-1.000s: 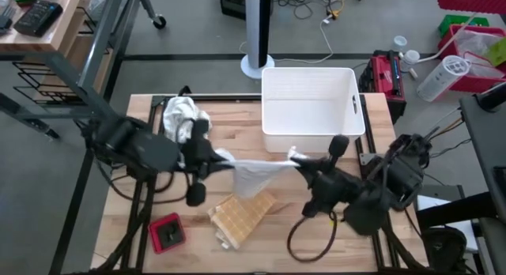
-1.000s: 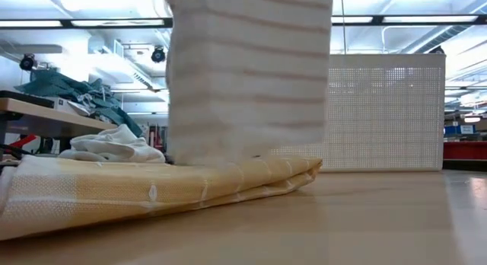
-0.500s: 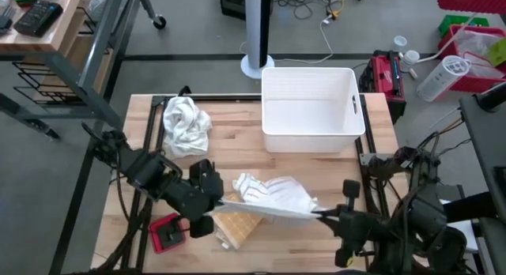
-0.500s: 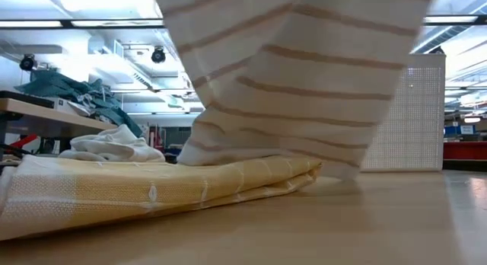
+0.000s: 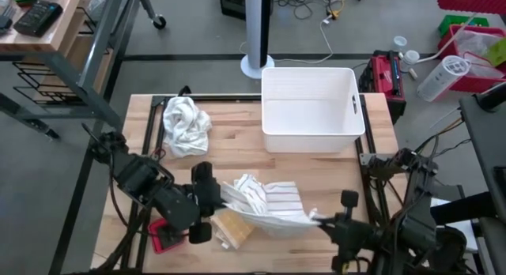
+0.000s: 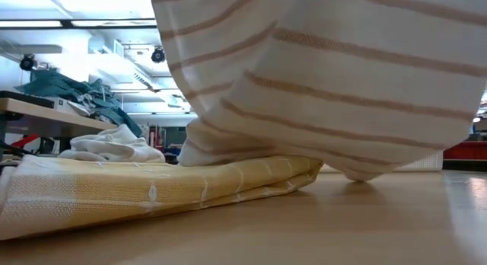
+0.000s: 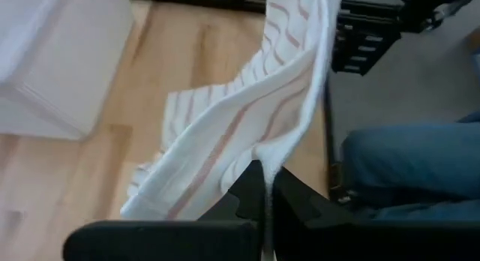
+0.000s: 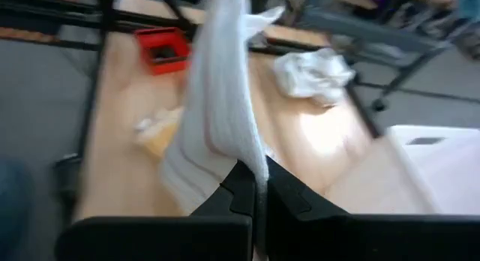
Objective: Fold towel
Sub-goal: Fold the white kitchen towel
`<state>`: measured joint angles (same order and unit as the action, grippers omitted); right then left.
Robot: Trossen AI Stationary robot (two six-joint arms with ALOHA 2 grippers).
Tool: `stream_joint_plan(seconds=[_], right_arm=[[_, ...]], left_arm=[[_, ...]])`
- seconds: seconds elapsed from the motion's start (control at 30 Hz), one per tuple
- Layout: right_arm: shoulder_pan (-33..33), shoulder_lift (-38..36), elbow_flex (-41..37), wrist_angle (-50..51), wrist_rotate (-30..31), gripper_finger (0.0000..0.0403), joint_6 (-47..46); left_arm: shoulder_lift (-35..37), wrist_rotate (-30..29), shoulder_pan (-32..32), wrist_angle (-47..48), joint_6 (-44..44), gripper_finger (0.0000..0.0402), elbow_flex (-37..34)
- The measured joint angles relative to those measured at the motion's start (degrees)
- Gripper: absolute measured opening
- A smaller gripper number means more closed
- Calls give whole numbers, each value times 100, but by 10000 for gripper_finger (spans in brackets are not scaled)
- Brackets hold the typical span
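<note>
Both grippers, left [image 5: 212, 197] at 9 o'clock and right [image 5: 326, 221] at 4 o'clock, are clamped on towel [image 5: 267, 202] corners, with it hanging slack near the table's near edge.

Over the last second both arms drew back from mid-worktop toward its near edge, carrying the striped towel [image 5: 267, 205] with them. The left tool [image 5: 215, 197] and right tool [image 5: 322, 221] each kept a pinched corner. The towel, first stretched and hanging between them, came down and spread, its far part draped over the folded yellow towel [image 5: 235, 225]. In the low view it swung closer, hiding the white bin.
</note>
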<state>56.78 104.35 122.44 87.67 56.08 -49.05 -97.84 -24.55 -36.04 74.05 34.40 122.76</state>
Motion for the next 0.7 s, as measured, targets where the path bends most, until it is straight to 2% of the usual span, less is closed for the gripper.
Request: stream_joint_plan(seconds=[0.07, 0.27, 0.57, 0.7], right_arm=[[-99, -4, 89, 263, 161, 0, 30], [-515, -236, 461, 228, 435, 0, 1233], [-1401, -841, 1194, 200, 858, 0, 2685], [-1554, -1010, 1250, 114, 543, 0, 2681]], left_arm=[[0, -44, 65, 167, -312, 0, 182], [15, -711, 323, 1153, -753, 0, 1192], [805, -1528, 979, 1478, -1287, 0, 1065], [918, -1579, 956, 1150, -1505, 0, 1211]])
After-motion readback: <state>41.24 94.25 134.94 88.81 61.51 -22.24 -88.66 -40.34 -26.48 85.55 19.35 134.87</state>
